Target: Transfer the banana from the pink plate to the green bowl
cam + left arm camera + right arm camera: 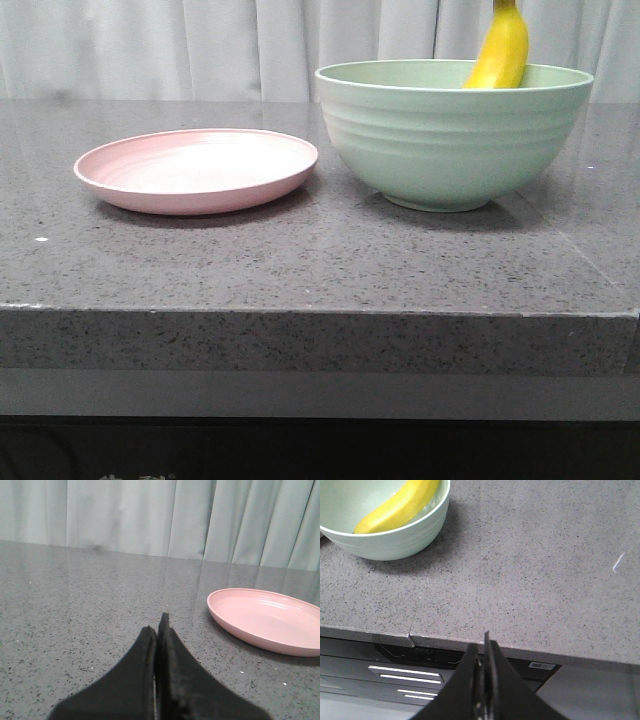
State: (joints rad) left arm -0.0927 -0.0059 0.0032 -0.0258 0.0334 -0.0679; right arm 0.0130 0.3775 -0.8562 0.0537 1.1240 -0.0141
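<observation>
The yellow banana (pixel 502 48) leans inside the pale green bowl (pixel 452 140), its upper end sticking up above the rim; it also shows lying in the bowl in the right wrist view (pixel 400 507). The pink plate (pixel 196 168) sits to the left of the bowl with nothing on it, and shows in the left wrist view (pixel 267 620). My left gripper (pixel 156 625) is shut and empty, low over the table beside the plate. My right gripper (pixel 481 645) is shut and empty, over the table's front edge, away from the bowl (pixel 385 535). Neither gripper shows in the front view.
The grey speckled table (pixel 300 260) has its front edge close to the camera. A pale curtain (pixel 200 45) hangs behind. Below the table edge, dark equipment with metal handles (pixel 405 672) shows in the right wrist view.
</observation>
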